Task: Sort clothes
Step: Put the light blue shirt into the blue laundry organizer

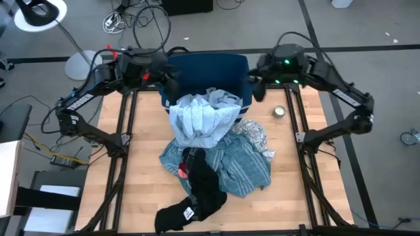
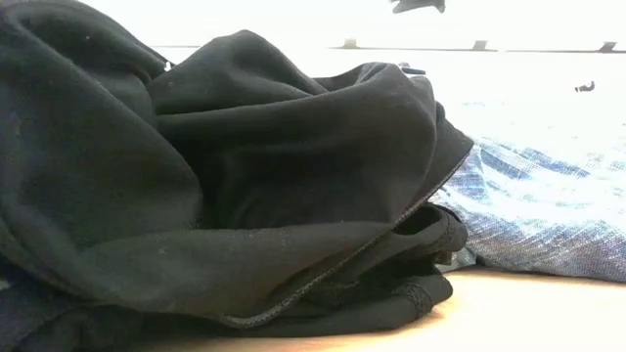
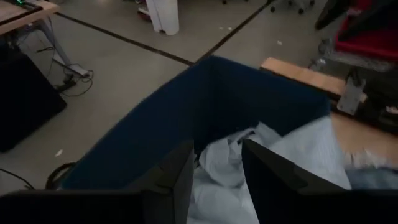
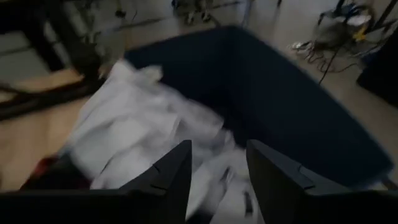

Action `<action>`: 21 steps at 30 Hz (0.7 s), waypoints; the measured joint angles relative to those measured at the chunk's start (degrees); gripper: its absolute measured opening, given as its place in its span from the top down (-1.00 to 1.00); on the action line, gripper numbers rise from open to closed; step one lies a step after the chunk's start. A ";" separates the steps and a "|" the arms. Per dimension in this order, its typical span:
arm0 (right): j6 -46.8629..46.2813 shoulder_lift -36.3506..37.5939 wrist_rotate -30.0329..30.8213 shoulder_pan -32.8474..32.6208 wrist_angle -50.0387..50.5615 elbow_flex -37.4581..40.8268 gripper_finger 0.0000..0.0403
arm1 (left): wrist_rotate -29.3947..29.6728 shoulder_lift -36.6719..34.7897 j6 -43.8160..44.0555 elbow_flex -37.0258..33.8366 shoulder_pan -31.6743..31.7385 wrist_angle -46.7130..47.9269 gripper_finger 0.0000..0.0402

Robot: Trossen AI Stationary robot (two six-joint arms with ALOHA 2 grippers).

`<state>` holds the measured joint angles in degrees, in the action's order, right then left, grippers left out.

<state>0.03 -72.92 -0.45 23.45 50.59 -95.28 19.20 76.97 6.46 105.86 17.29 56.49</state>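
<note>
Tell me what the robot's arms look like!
Two thin black arms made of jointed bars. The left arm has a small red bit and white lettering. The right arm glows with green lights. Each tool has two flat dark fingers.

Even, soft light on the desk (image 1: pixel 144 164) from above, faint shadows. At desk level the background blows out white behind the dark black garment (image 2: pixel 196 176). Both wrist cameras are dim and smeared with blur.
</note>
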 joint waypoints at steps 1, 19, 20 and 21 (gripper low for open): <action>0.02 0.96 -0.29 -0.81 2.42 -0.01 0.22 | 0.02 -0.38 -0.01 0.00 -0.97 1.63 0.29; -15.00 6.21 13.51 -27.51 10.06 16.96 0.44 | 10.74 -6.04 18.25 -19.67 -24.84 8.60 0.29; -16.49 6.60 15.62 -28.62 9.30 19.16 0.45 | 11.19 -7.22 19.43 -22.33 -25.67 7.04 0.29; -17.58 7.05 17.34 -29.60 8.80 21.41 0.46 | 11.19 -8.78 20.53 -25.16 -26.51 5.45 0.29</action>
<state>-17.55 -65.87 16.89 -6.15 59.40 -73.86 30.39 68.19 26.99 80.71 -9.22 61.94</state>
